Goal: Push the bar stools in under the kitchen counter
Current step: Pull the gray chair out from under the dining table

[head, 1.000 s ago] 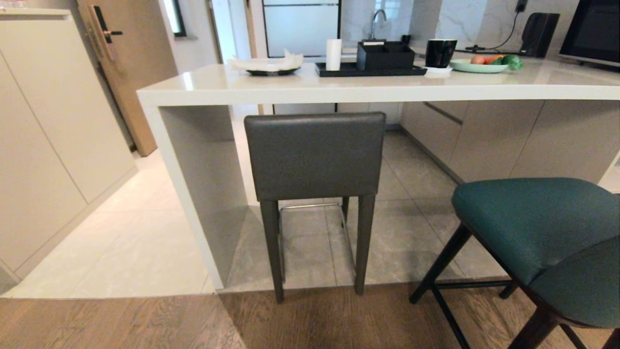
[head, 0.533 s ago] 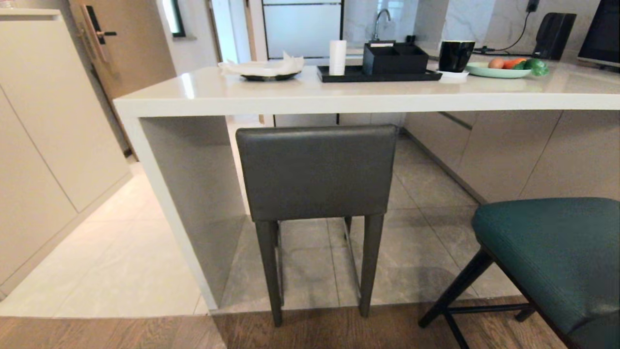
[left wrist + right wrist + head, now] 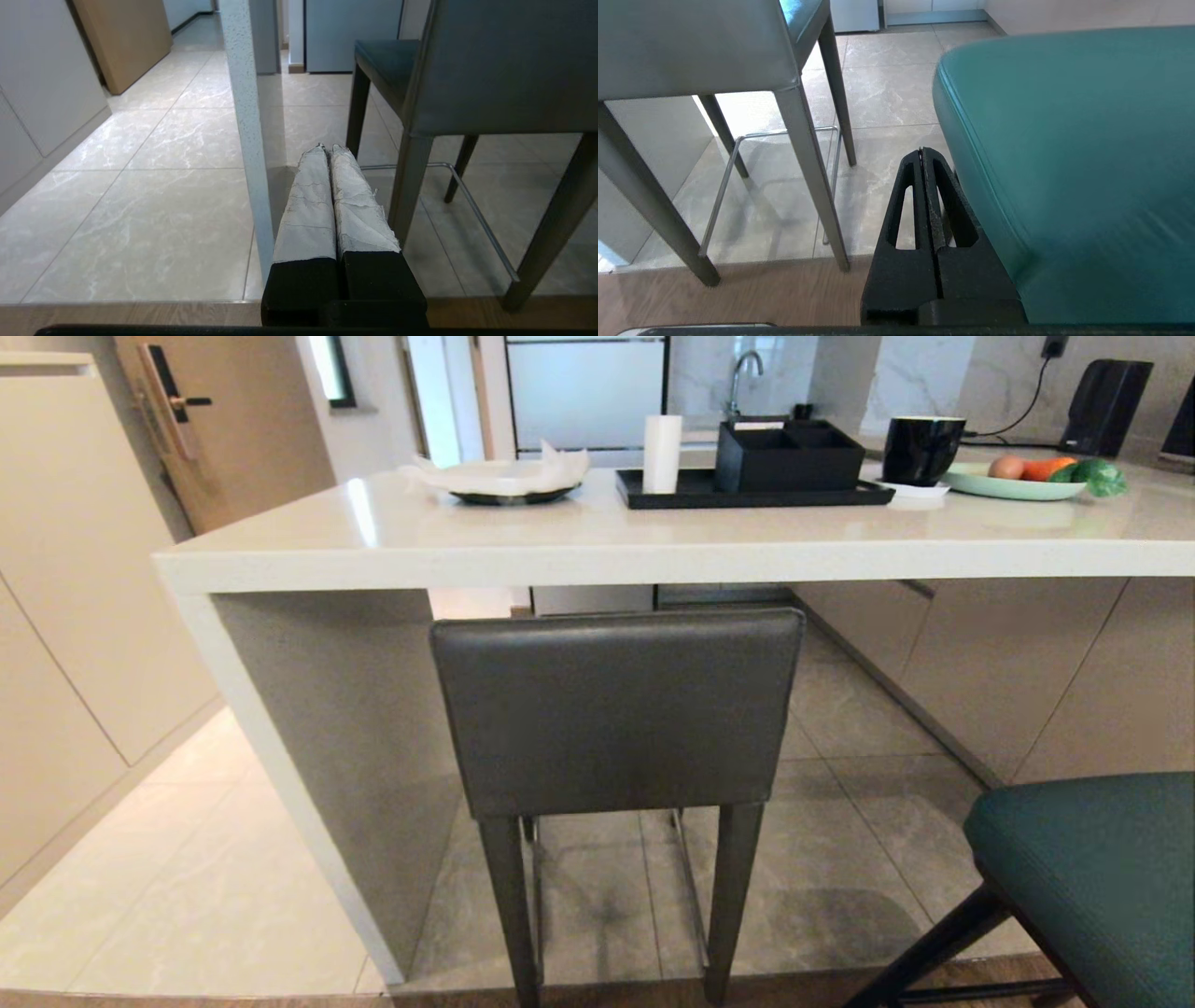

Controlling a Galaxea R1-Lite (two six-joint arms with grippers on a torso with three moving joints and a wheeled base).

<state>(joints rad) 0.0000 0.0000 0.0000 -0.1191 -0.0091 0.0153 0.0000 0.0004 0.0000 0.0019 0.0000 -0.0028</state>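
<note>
Grey stool (image 3: 616,709) is lined up square to the surface (image 3: 597,537), back still outside its edge. Teal stool (image 3: 1102,887) is parked well out. Left claw (image 3: 327,148) and right claw (image 3: 923,150) are pressed together, empty, presumably for blunt pushing.

Open floor gap between grey stool (image 3: 616,709) and teal stool (image 3: 1102,877).

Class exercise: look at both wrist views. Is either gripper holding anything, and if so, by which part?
Nothing is held. The left gripper and right gripper both have their jaws shut on empty air, low beside the grey stool.
</note>
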